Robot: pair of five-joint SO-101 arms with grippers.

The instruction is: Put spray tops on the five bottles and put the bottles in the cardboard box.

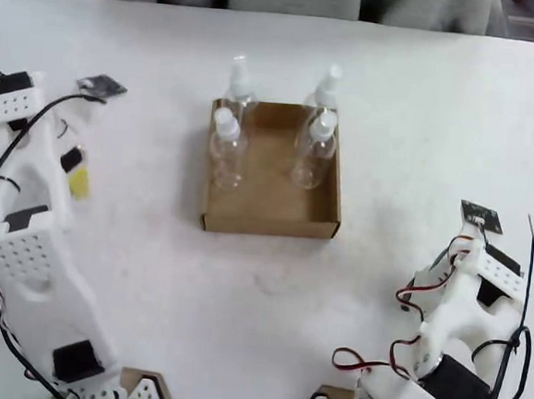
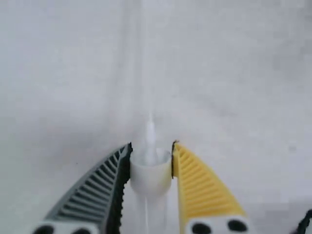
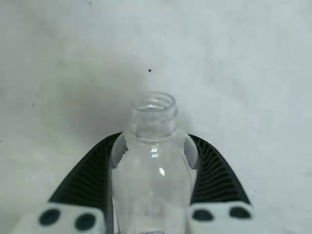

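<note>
The cardboard box [image 1: 320, 224] sits open at mid-table. Two clear bottles with white spray tops [image 1: 226, 150] [image 1: 314, 148] stand inside it, and two more capped bottles [image 1: 241, 82] [image 1: 327, 86] stand at its back wall. At the table's left side, my left gripper [image 2: 151, 146] is shut on a white spray top [image 2: 150, 171], whose thin tube points toward the table; its yellow finger [image 1: 79, 182] shows from above. My right gripper [image 3: 155, 141] is shut on a clear bottle [image 3: 153, 185] with a bare, open neck, low over the table at the right.
The left arm [image 1: 31, 255] runs along the table's left edge and the right arm [image 1: 467, 303] is folded at the front right corner, with loose wires around both. White tabletop lies between the arms and the box.
</note>
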